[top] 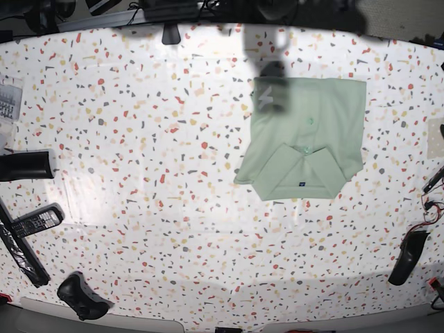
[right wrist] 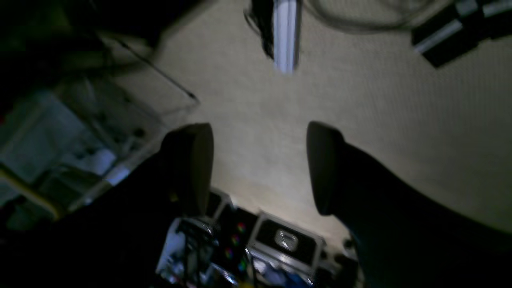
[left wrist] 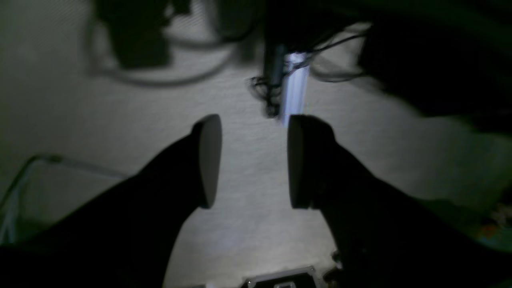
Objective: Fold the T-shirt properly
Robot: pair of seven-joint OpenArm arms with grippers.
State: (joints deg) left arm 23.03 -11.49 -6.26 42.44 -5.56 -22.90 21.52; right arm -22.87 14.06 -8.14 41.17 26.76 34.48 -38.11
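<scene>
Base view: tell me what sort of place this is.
Likely a robotics lab bench: a speckled terrazzo-pattern tabletop with a folded T-shirt, a remote control and a game controller at the edge.

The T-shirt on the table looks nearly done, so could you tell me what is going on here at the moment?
The pale green T-shirt lies folded into a compact shape on the speckled table, collar and buttons facing up, with nothing touching it. A dark gripper shape shows over the top of the shirt in the base view. Both wrist cameras look away at a pale textured surface: the left gripper and the right gripper both have their fingers apart and hold nothing. The fold appears finished or close to it.
</scene>
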